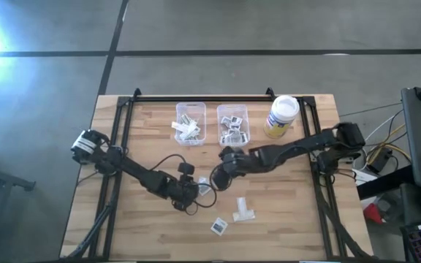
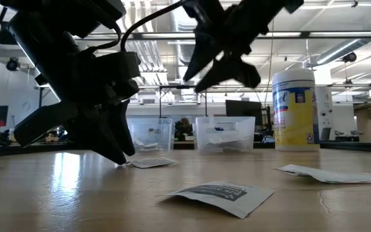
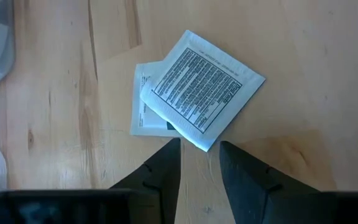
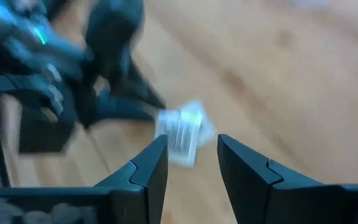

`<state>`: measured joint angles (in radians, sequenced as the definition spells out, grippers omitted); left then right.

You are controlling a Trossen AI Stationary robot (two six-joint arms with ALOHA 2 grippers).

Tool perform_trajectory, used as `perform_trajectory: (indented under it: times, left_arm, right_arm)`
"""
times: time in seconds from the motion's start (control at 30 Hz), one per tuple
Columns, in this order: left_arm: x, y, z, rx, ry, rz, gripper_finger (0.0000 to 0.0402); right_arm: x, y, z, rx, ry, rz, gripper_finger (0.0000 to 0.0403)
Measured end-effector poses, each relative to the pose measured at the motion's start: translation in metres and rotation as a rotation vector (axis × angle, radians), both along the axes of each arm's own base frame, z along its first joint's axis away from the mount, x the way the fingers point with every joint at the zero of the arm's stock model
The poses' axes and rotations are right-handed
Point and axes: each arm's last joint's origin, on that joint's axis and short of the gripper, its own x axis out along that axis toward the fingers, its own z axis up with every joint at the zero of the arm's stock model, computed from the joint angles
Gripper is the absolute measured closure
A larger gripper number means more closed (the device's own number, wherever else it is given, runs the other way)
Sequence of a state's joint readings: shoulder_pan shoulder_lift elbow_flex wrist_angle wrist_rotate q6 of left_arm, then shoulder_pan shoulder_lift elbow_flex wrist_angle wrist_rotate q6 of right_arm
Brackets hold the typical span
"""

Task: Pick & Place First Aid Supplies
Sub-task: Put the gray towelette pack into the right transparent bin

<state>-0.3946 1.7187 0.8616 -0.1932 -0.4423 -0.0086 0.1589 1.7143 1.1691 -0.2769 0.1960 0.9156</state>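
Two square white packets with dark print lie flat on the wooden table, overlapping, the upper one (image 3: 201, 87) partly over the lower one (image 3: 143, 118). My left gripper (image 3: 199, 155) is open and low over the table. Its fingertips stand on either side of the upper packet's near corner; I cannot tell whether they touch it. My right gripper (image 4: 192, 155) is open and empty, raised above the table (image 2: 206, 69), just to the right of the same packets (image 1: 205, 184). Another printed square packet (image 1: 218, 226) and pale strips (image 1: 243, 210) lie nearer the front edge.
Two clear bins (image 1: 191, 123) (image 1: 233, 124) with packets inside stand at the back centre. A yellowish jar with a white lid (image 1: 281, 115) stands to their right. A black frame rail (image 1: 196, 97) runs along the table's far edge. Bare wood lies at the front left.
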Motion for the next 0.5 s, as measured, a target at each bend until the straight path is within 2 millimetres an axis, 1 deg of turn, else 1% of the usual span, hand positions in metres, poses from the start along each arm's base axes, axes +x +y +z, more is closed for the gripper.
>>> perform_trajectory:
  times: [0.1,0.17,0.27,0.37,0.5]
  left_arm:
    - [0.0,0.0,0.0,-0.003,-0.003,0.003,0.028]
    - [0.0,0.0,0.0,-0.005,-0.004,0.006,0.028]
    - [0.001,0.0,0.001,-0.013,-0.011,0.013,0.028]
    - [0.001,-0.001,0.001,-0.021,-0.016,0.021,0.028]
    - [0.001,-0.001,0.001,-0.048,-0.027,0.047,0.028]
  right_arm:
    - [0.005,0.003,-0.021,0.054,0.066,0.027,0.0263]
    - [0.006,0.003,-0.031,0.07,0.098,0.023,0.0261]
    - [0.012,0.005,-0.037,0.096,0.105,0.021,0.0263]
    - [0.016,0.007,-0.049,0.126,0.121,0.029,0.0266]
    - [0.025,0.01,-0.063,0.165,0.102,0.051,0.0264]
